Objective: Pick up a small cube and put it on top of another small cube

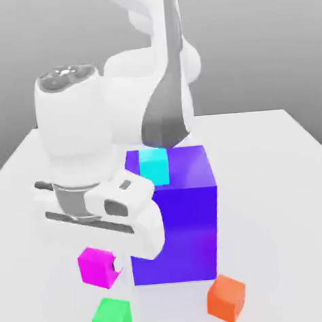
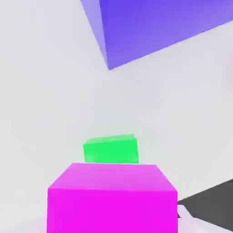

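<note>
While gripped (plain-faced), magenta cube (image 2: 112,198), hand (image 1: 117,264)

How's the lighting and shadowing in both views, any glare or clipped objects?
Exterior view: flat, even light, no glare, hardly any cast shadows on the white table; the arm hides part of the blue-violet block. Hand view: equally flat; magenta cube looms large, cut by the frame edge, green cube beyond it.
</note>
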Controlling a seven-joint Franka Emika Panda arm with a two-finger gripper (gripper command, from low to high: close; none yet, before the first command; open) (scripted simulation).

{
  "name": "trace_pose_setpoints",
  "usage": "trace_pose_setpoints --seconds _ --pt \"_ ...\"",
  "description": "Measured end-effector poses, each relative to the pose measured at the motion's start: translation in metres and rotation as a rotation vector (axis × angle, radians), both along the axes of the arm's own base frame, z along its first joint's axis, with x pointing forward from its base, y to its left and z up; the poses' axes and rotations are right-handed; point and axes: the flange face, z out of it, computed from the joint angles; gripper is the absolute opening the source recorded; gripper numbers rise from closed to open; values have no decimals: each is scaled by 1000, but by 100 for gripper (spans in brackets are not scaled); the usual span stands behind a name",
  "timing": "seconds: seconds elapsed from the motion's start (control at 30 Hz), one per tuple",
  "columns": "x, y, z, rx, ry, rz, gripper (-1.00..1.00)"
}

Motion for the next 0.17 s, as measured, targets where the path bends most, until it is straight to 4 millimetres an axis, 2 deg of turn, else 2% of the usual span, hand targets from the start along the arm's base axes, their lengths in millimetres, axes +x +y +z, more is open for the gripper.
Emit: trace_pose_setpoints --seconds 0.03,0.07,0.17 --pt "0 0 -16 0 1 1 -100" --pt "-1 0 -28 0 1 2 100" --pt "-1 0 -28 0 1 2 100"
